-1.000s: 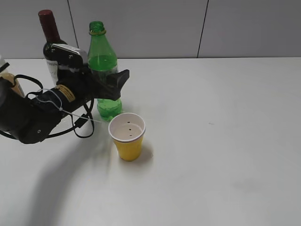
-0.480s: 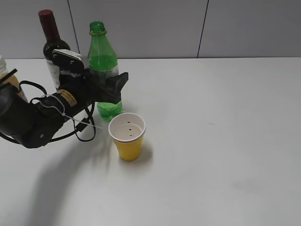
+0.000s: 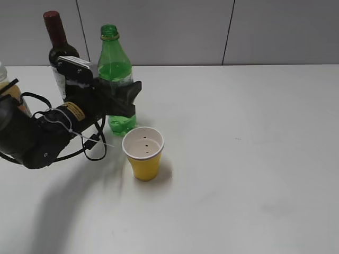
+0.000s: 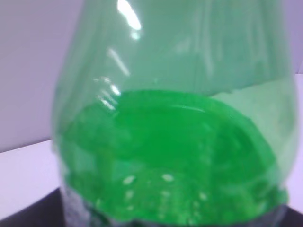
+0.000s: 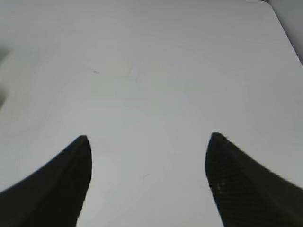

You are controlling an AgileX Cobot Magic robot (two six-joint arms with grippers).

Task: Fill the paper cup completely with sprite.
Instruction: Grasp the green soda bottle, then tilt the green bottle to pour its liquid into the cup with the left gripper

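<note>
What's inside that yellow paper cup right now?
The paper cup looks empty: a white inside with a few small dark dots, no liquid visible. The near wall hides part of its bottom.

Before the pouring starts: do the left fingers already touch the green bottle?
Yes. In the exterior view the fingers flank the green bottle and have closed on it.

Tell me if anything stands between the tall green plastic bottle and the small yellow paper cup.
Nothing visible does. The tall green plastic bottle stands just behind and to the left of the small yellow paper cup, with only bare white table between them. The left gripper is around the bottle's middle.
</note>
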